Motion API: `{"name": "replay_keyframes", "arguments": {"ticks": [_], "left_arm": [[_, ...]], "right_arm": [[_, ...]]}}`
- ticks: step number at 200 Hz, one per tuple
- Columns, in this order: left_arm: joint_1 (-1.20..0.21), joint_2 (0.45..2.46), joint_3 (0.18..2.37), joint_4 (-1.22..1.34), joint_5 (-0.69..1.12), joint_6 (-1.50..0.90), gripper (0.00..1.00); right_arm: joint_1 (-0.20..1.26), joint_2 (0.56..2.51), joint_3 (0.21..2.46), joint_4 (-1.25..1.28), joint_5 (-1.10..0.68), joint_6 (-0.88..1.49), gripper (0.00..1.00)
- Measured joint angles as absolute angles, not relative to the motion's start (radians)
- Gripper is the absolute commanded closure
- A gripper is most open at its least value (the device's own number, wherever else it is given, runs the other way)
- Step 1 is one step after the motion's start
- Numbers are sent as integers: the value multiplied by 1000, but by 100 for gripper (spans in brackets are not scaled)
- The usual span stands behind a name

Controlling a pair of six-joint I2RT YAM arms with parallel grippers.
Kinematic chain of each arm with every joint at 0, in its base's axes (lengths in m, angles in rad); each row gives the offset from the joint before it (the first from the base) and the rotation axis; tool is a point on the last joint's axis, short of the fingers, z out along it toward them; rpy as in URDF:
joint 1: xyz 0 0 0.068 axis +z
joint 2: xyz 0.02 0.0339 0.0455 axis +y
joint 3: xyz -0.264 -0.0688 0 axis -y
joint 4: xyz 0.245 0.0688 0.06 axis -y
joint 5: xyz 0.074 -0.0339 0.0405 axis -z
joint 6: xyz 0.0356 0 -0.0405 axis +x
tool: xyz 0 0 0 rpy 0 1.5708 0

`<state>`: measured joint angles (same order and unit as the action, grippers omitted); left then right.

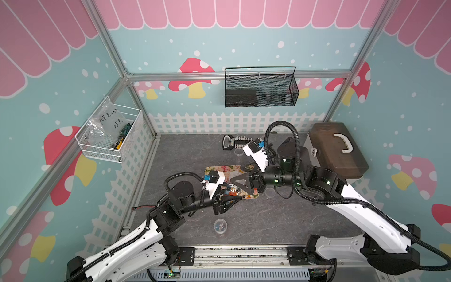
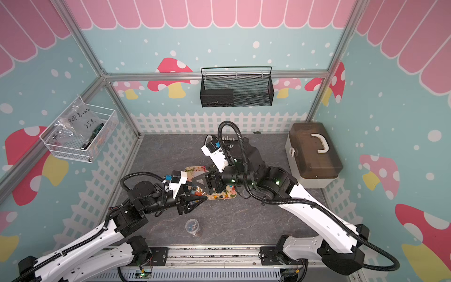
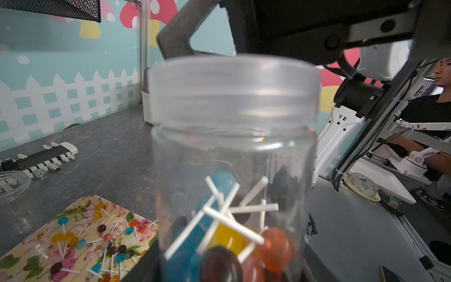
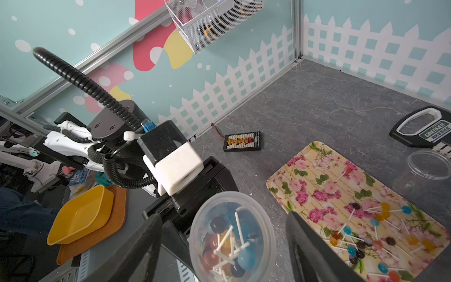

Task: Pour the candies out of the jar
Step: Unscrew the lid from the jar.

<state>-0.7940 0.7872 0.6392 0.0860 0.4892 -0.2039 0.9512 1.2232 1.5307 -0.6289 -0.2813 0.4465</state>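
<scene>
Lidded jar (image 4: 231, 232) clamped in left fingers (image 1: 230, 199), right fingers (image 4: 312, 251) apart astride it, tray (image 4: 288, 180) nearby.

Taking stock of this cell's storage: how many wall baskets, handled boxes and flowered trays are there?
Wall baskets: 2, a black basket and a white basket
Handled box: 1
Flowered tray: 1
Total: 4

The jar (image 3: 231, 146) in the black left gripper (image 1: 233, 196) was clear, with a cloudy lid (image 3: 234, 90). The candies (image 3: 227, 236) inside had blue, yellow, orange and dark brown heads on white sticks. Beside that gripper, the tray (image 4: 314, 185) was pale yellow with pink flowers and green leaves. The table (image 1: 244, 219) was grey with thin pale lines.
</scene>
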Motion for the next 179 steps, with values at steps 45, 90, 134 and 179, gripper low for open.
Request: {"name": "replay_keyframes", "arguments": {"ticks": [45,90,134,179], "left_arm": [[-794,787,639,86,489,-202,41],[-793,781,638,72,478,-202,41],[-793,781,638,95,475,-197,41],[-794,780,640,137,503,-185,41]], "right_arm": [[954,1264,1531,-632,-285,447,27],[960,1284,1533,-641,-290,431,52],[963,1290,1568,-661,-295,378,59],[961,1300,1604,-654,-390,204,59]]}}
